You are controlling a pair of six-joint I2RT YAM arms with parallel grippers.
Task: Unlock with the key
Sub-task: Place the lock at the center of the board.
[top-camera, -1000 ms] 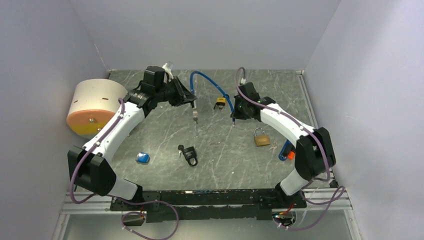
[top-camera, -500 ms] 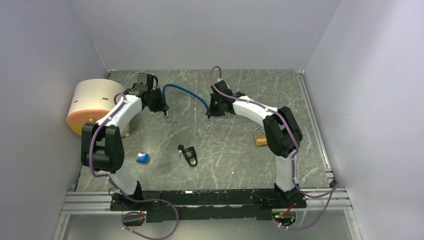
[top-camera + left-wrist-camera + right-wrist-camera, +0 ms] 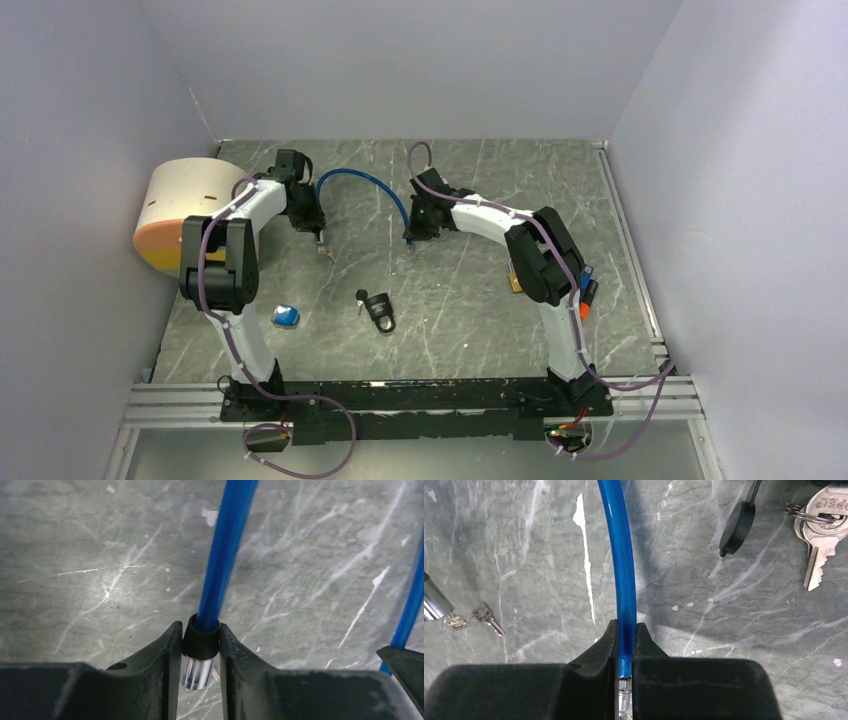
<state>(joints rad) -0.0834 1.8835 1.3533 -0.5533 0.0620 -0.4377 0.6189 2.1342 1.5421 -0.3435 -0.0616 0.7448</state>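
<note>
Your left end effector (image 3: 200,635) was clamped on the metal-tipped end of the blue cable (image 3: 227,555), and your right end effector (image 3: 626,630) pinched its other end, likely to carry it arched between them. The key (image 3: 819,515) hung over the scratched grey counter (image 3: 460,300), at the cable end in the left one, inside plain pale walls (image 3: 400,70)

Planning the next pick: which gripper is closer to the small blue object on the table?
Left. Each holds an end of the cable. The left gripper sits just past the blue object, slightly to its right; the right gripper is much farther right.
</note>
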